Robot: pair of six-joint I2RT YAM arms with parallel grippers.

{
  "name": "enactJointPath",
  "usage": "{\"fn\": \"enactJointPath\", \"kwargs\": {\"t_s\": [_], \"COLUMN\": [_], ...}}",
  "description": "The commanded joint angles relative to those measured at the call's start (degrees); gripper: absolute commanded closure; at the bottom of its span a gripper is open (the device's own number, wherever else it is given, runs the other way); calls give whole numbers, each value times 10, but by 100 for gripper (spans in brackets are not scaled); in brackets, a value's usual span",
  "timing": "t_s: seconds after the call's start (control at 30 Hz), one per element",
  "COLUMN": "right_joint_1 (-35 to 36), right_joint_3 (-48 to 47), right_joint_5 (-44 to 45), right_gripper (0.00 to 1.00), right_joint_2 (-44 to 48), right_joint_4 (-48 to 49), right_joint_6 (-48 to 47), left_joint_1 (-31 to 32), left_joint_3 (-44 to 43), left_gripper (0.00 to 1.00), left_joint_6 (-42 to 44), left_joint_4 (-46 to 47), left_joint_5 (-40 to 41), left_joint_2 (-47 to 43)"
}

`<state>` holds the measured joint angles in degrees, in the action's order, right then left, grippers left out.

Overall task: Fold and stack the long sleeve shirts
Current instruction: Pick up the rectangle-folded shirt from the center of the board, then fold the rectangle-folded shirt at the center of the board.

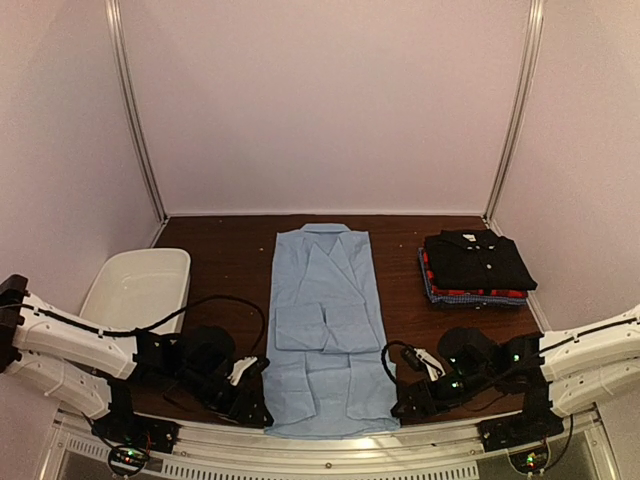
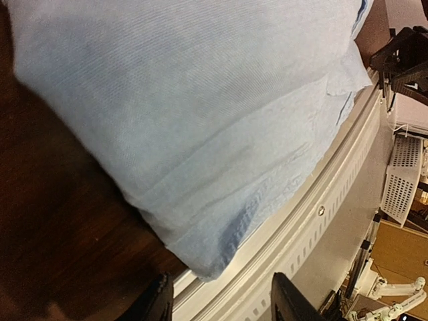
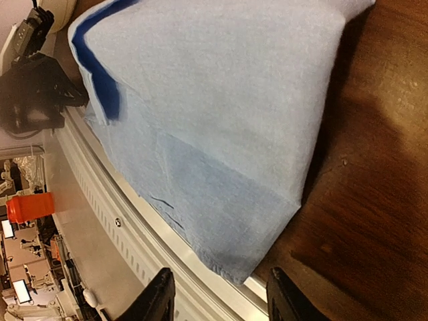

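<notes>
Down the middle of the worktop (image 1: 228, 258) I saw the light blue shirt (image 1: 325, 320) lying flat, sleeves folded in, hem at the near edge. My left end effector (image 2: 221, 304) and right end effector (image 3: 219, 301) each hung half open at a hem corner, gripping nothing. Black, red and check folded shirts (image 1: 476, 266) sat stacked far right.

On the table (image 1: 230, 250): spread shirt (image 1: 330, 330), collar far, hem near. Left of it the tub (image 1: 140, 285), far right the stacked shirts (image 1: 478, 268). At the hem corners, left gripper (image 1: 252, 402), right gripper (image 1: 408, 405).
</notes>
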<state>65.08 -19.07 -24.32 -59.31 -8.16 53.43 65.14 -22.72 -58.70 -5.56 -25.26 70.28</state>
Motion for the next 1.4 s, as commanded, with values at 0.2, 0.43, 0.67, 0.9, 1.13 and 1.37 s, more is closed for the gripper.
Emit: {"fn": "enactJointPath", "kwargs": {"t_s": [0.2, 0.43, 0.67, 0.9, 1.13, 1.37], "right_joint_1": [17, 17, 17, 3, -71, -172], "right_joint_3": [18, 18, -10, -81, -144, -214], "right_joint_5": [-17, -30, -13, 54, 74, 58], "right_gripper": [50, 52, 78, 96, 99, 100], "right_joint_2": [-54, -83, -86, -74, -79, -158], "right_joint_4": [74, 101, 86, 19, 18, 74], "right_joint_6": [36, 35, 20, -14, -63, -121], "left_joint_1": [4, 8, 8, -13, -94, -203], "left_joint_3": [-4, -18, -46, -105, -127, -177], "left_gripper": [50, 59, 89, 100, 100, 100], "left_joint_6": [-13, -14, -7, 20, 48, 97], "left_joint_4": [19, 26, 15, -38, -36, 11], "left_joint_5": [10, 1, 4, 52, 36, -16], "left_joint_2": [40, 71, 72, 44, 10, 66]}}
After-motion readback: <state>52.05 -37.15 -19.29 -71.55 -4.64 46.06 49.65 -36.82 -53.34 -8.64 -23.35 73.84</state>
